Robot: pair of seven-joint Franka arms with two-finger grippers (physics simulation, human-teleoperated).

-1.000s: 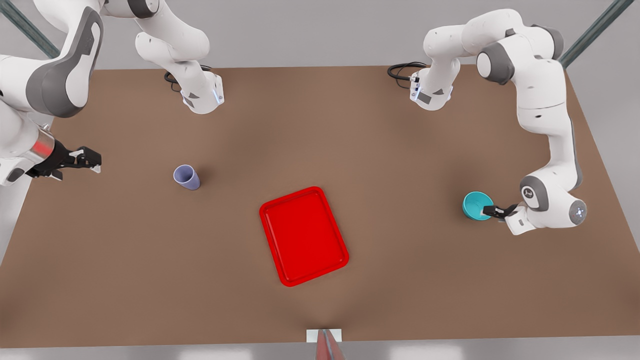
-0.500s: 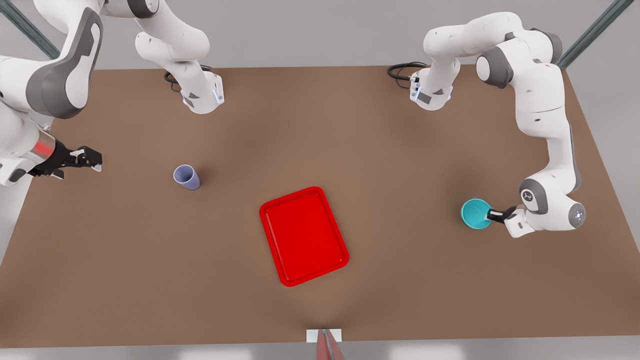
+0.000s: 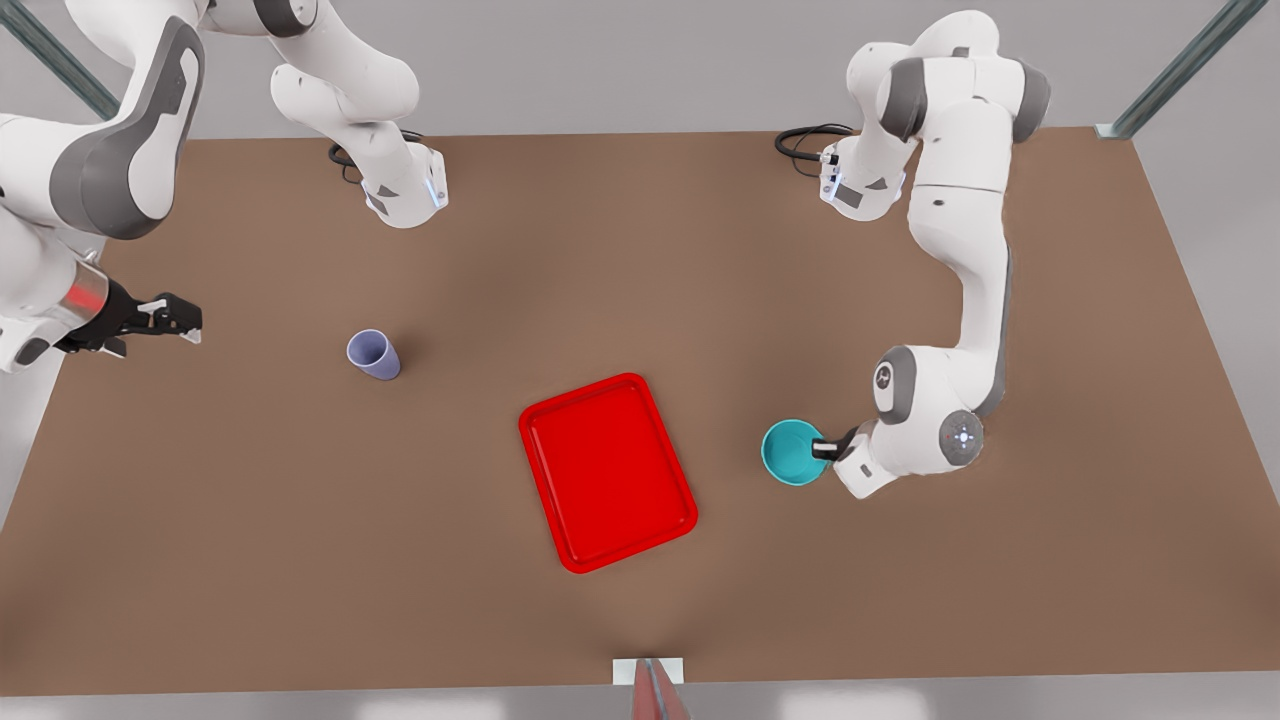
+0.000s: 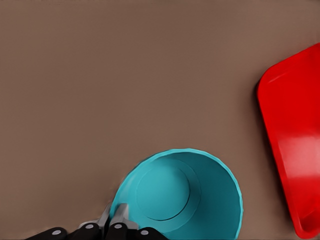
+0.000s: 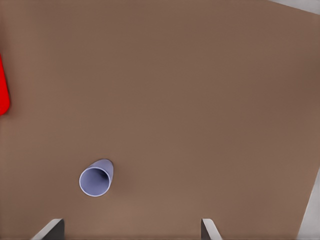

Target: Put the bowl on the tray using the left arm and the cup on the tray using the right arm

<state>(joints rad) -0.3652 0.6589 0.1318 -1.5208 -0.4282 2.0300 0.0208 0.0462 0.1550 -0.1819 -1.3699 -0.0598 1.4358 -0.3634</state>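
The teal bowl (image 3: 795, 452) hangs just above the table to the front view's right of the red tray (image 3: 607, 472), a short gap between them. My left gripper (image 3: 825, 449) is shut on the bowl's rim on the side away from the tray. From the left wrist, the bowl (image 4: 180, 197) sits in the gripper (image 4: 115, 220) with the tray (image 4: 295, 135) beyond it. The lavender cup (image 3: 373, 354) stands upright on the table at the front view's left. My right gripper (image 3: 185, 322) waits open near the table's left edge, well apart from the cup (image 5: 96, 179).
The brown table (image 3: 640, 250) is bare around the tray. Both arm bases (image 3: 405, 195) stand at the far edge, with black cables beside them. A small white-and-red marker (image 3: 648, 680) sits at the near edge.
My left arm has carried the bowl toward the front view's left, from near the table's right side to just beside the tray. The right arm has barely moved.
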